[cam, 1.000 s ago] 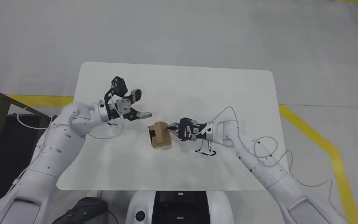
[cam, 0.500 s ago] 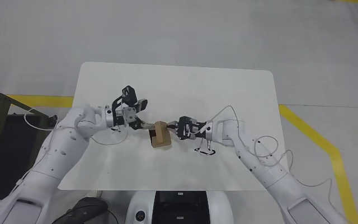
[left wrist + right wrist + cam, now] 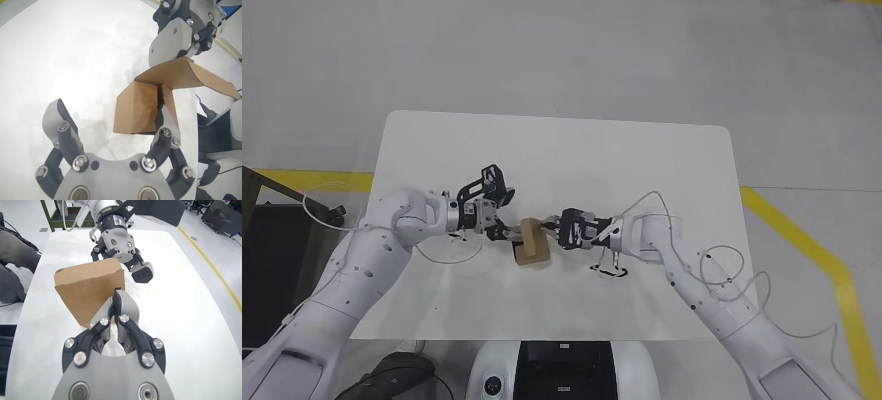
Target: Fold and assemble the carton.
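Left fingers (image 3: 55, 114) spread wide: one tip has entered the slot between the two inner flaps at the open end of the carton (image 3: 136, 106). The other tip stands well apart from the cardboard, over bare table (image 3: 56, 47). Right fingers (image 3: 126, 302) pressed together on the edge of the opposite wall, pinning the carton. The carton is held above the table directly between the two arms, with its open end toward the left arm and its closed side toward the right. The large outer flap (image 3: 189, 75) stands raised over the opening, tilted back toward the right fingers. Judged next: the left arm, nearer the opening, presses the inner flaps inward along the line joining the arms. The raised flap would fold down afterwards.
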You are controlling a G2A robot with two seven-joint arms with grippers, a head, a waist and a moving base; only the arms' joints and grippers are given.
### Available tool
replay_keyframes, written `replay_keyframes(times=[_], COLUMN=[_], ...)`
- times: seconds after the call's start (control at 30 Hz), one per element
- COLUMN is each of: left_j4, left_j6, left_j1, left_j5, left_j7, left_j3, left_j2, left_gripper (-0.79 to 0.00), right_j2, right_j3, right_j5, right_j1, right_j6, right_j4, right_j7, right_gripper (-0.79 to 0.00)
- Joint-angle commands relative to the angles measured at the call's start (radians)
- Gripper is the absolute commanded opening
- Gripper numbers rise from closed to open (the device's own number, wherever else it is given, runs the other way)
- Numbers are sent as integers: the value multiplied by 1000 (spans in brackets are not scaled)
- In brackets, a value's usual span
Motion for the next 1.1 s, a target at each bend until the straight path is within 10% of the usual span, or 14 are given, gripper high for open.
replay_keyframes(times=[0.0, 1.07], left_j4=[-3, 17], left_j6=[-1, -45], left_j1=[0, 38], left_j5=[-1, -9], left_j7=[9, 133], left_j3=[-4, -75], left_j2=[0, 8], left_gripper=[0, 0], right_j2=[0, -37], right_j3=[-1, -101], right_j5=[5, 122], right_j1=[-5, 28], right_j6=[2, 19], right_j4=[-17, -112], right_j7=[27, 370], right_gripper=[-745, -776])
